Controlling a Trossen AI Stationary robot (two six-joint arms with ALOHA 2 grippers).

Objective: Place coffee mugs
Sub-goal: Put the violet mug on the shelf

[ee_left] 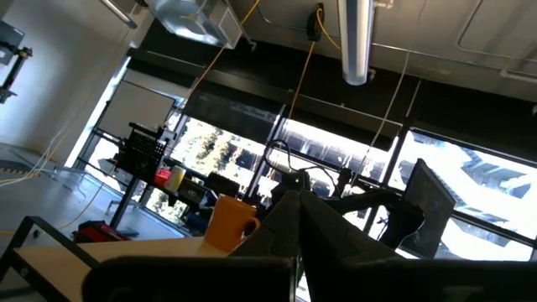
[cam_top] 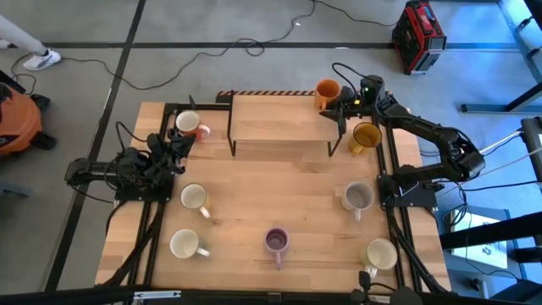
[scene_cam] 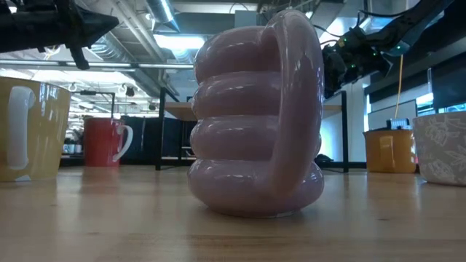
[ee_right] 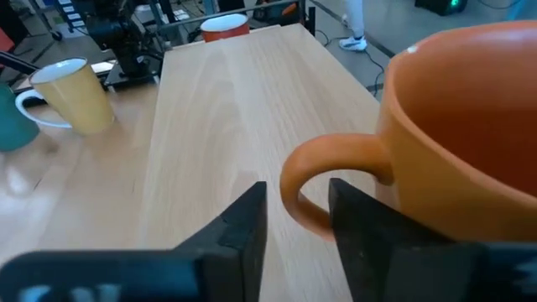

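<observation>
At upper right, my right gripper [ee_right: 294, 226] has its fingers apart around the handle of the empty orange mug [ee_right: 470, 126] on the raised shelf [cam_top: 279, 119].

Orange mug [cam_top: 328, 90] upright on shelf at 1 o'clock; seven other mugs [cam_top: 193, 197] upright around table edges, purple [cam_top: 277, 241] at 6.

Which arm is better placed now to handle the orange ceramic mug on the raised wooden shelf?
Probably the right: the right gripper is at the orange ceramic mug, fingers straddling its handle. The left gripper waits across the table.
</observation>
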